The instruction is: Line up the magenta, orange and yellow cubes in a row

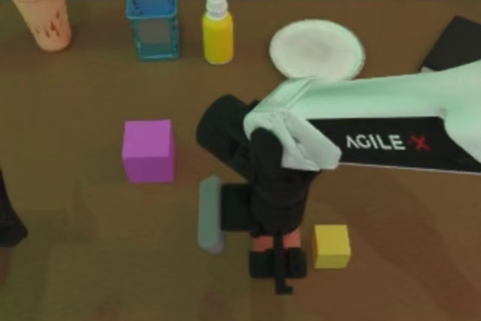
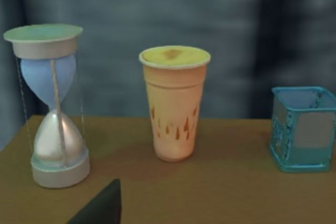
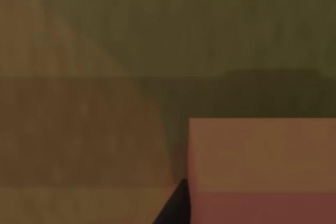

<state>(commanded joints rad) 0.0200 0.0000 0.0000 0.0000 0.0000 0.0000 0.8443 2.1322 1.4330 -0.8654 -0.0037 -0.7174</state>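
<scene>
The salmon-orange cube [image 1: 276,241] sits near the table's front edge, mostly covered from above by my right gripper [image 1: 276,252], which is shut on it. In the right wrist view the orange cube [image 3: 262,166] looms close, with one dark fingertip [image 3: 176,205] pressed against its side. Just right of it stands the small yellow cube [image 1: 331,246], a narrow gap away. The magenta cube [image 1: 148,150] rests apart at centre left. My left arm [image 1: 7,219] is parked at the left edge; one finger [image 2: 102,208] shows far to the side, open.
A grey bar [image 1: 211,213] just left of the right gripper is part of that arm. Along the back stand an orange paper cup [image 1: 41,5], a blue mesh holder [image 1: 154,22], a yellow squeeze bottle [image 1: 217,24], a white plate [image 1: 317,49] and a dark object [image 1: 455,44]. An hourglass [image 2: 52,108] shows in the left wrist view.
</scene>
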